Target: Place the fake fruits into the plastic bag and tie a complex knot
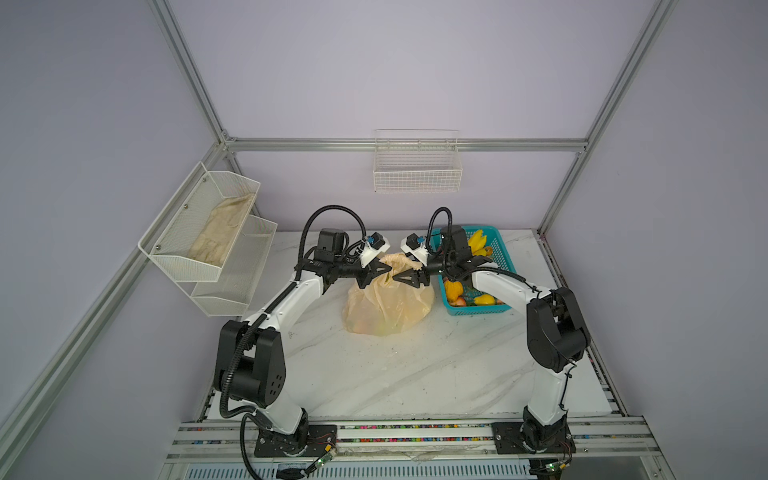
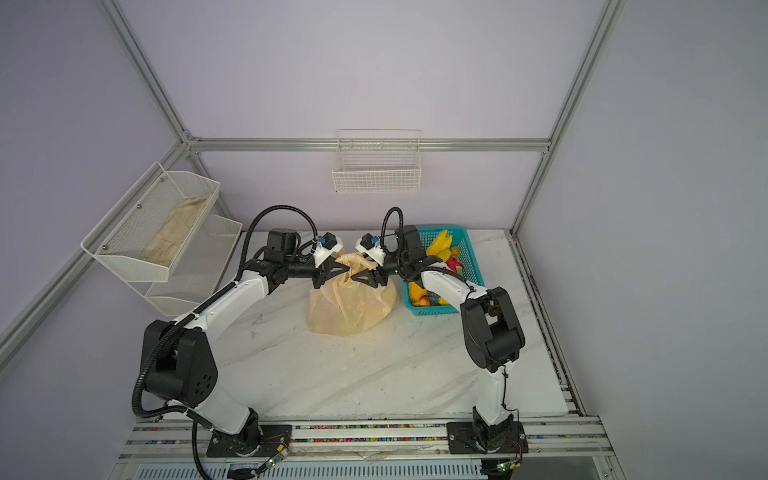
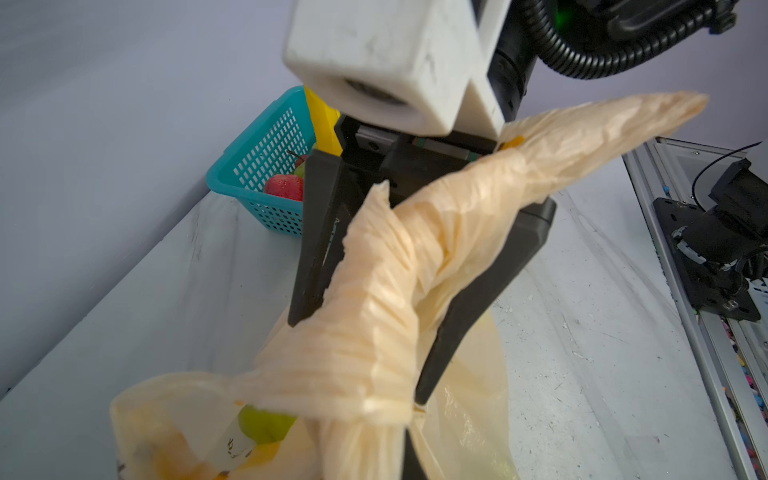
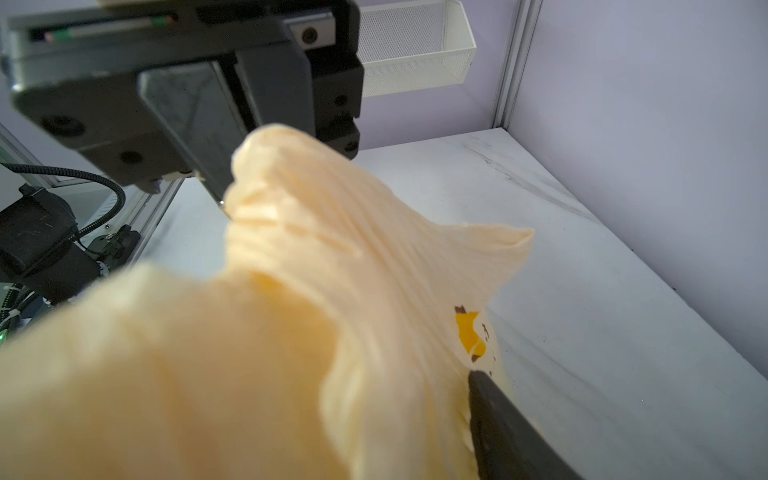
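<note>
The plastic bag (image 1: 388, 305) sits on the white table, bulging, and a green pear (image 3: 264, 424) shows through its wall. Its two cream handle strips are twisted into a loose knot (image 1: 399, 261) above it. My left gripper (image 1: 385, 271) is shut on one handle strip just above the bag's neck (image 3: 399, 453). Facing it, my right gripper (image 1: 395, 278) is open. Its two black fingers (image 3: 309, 249) straddle the twisted strip without pinching it. In the right wrist view only one finger (image 4: 503, 428) shows; the bag hides the other. More fake fruits (image 1: 477, 242) lie in the teal basket.
The teal basket (image 1: 500, 253) stands right of the bag, close behind my right arm, and holds a strawberry (image 3: 284, 187). A white mesh shelf (image 1: 232, 187) with a beige cloth hangs on the left wall. A white wire basket (image 1: 417, 166) hangs on the back wall.
</note>
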